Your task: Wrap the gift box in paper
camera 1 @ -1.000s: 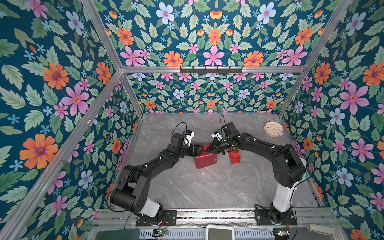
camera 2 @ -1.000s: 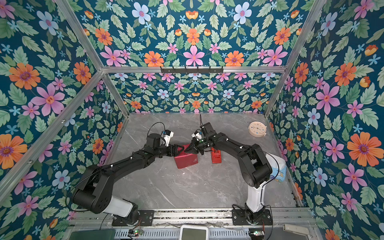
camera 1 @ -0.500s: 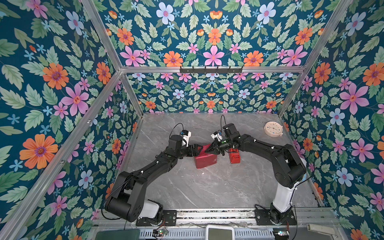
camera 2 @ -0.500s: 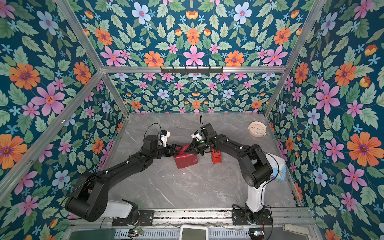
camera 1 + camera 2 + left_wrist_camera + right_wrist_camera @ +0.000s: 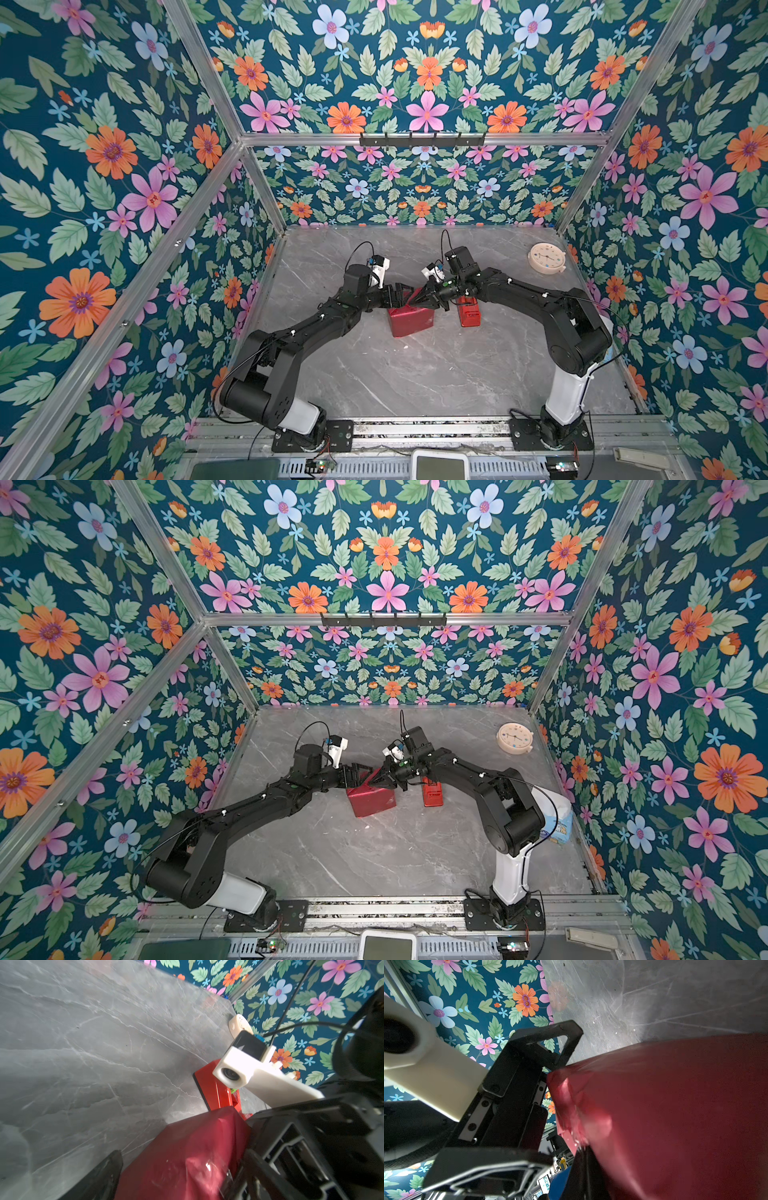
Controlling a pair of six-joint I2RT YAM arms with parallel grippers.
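Box: hidden, fully under paper (image 5: pixel 411 322); no navy shows in any view. Wrapped, it sits on table (image 5: pixel 415 374) right under both sets of fingertips, which meet over its far top edge.

Left gripper (image 5: pixel 401 293): fingers spread wide, straddling a wrapped corner, not clamping.

Right gripper (image 5: pixel 421 298): fingers closed, pinching a raised fold of paper. The pinch itself is blurred in the right wrist view, tips showing low in the centre.

Dispenser (image 5: pixel 468 312) stands just to the right of the right fingers, its far end covered by that arm. In the left wrist view the camera (image 5: pixel 249 1076) on the right wrist blocks part of it.

Clock (image 5: pixel 546 257) lies well beyond the right fingers, near the corner.
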